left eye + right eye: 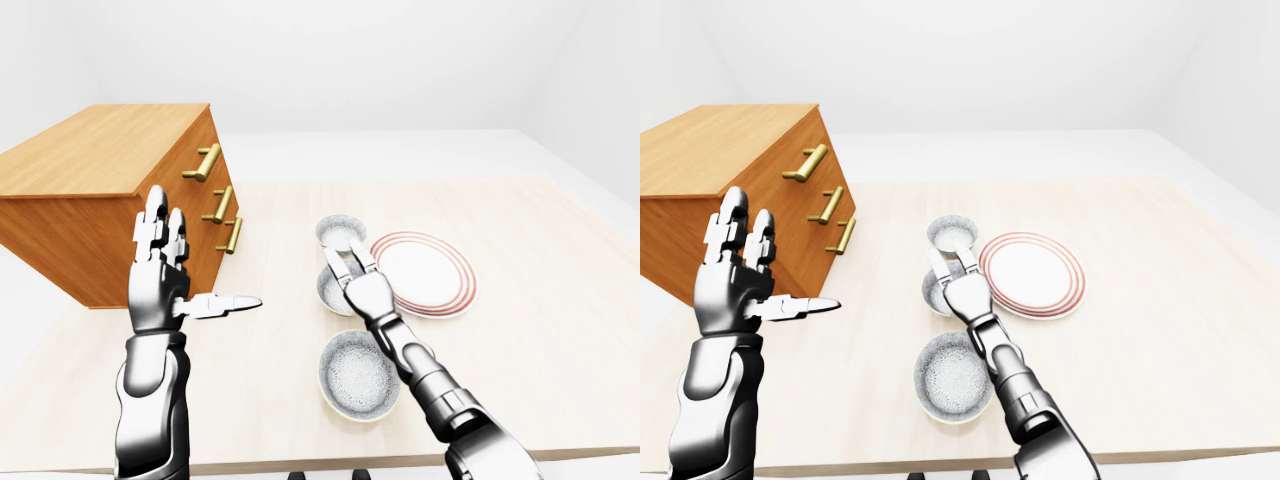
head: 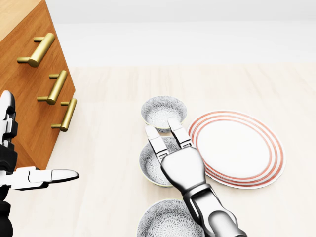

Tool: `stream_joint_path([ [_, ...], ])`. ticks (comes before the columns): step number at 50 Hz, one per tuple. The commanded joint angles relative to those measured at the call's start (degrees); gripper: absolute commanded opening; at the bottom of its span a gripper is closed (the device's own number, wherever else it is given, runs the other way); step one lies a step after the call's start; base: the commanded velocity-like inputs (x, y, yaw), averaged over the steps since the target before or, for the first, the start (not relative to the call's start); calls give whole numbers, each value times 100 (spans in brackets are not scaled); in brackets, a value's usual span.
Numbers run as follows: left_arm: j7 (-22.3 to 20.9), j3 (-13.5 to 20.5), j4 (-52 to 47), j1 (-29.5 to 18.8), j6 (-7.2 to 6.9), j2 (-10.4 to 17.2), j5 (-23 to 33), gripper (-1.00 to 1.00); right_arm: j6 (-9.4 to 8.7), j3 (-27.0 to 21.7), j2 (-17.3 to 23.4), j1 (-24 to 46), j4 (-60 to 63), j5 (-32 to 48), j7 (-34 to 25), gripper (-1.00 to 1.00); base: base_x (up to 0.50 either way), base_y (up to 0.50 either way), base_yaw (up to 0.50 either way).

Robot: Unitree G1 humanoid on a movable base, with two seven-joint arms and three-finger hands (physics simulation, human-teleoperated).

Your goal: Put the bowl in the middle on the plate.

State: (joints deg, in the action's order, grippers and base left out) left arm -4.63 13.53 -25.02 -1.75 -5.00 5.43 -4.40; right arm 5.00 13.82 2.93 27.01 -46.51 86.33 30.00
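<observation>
Right hand: our right hand [image 2: 180, 165] is stretched out flat over the row of bowls. Its two visible fingers [image 2: 154, 143] are straight and apart, closed on nothing, and the thumb is hidden from us.
Middle bowl: the middle bowl [image 2: 148, 165] lies directly under that hand in the head view. The palm covers its right part and the fingertips reach past its upper rim. We cannot tell whether hand and bowl touch. The bowl rests on the table, not on the plate.
Plate: the red-ringed plate [image 2: 237, 148] lies just right of the middle bowl and the hand, its rim close beside the bowl.
Other bowls: the upper bowl [image 2: 164, 111] sits just above the fingertips. The lower bowl [image 2: 165, 219] is at the bottom edge, partly behind our forearm.
Left hand: our left hand [image 1: 160, 285] is raised well to the left, fingers upright and spread, thumb pointing right.
Surroundings: a pale wooden table [image 2: 108, 148], with a chest of drawers [image 1: 100, 190] with brass handles [image 2: 37, 49] at the left.
</observation>
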Motion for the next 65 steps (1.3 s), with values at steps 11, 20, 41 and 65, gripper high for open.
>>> stream_joint_path([
  [11,-3,-5,0,8,0,-6,1,100,0,-11,48,-153,-499,-149,-38,100,0,0,0],
  [20,0,10,-19,-7,0,3,-13,100,0,-14,51,-137,-520,-180,-97,100,0,0,0],
  [41,-7,-7,18,16,0,-7,-8,100,0,-2,61,-232,-409,-190,-261,97,0,0,0],
  [65,-17,-15,34,39,0,-17,-1,100,0,-44,82,-334,-196,-374,-647,65,0,0,0],
])
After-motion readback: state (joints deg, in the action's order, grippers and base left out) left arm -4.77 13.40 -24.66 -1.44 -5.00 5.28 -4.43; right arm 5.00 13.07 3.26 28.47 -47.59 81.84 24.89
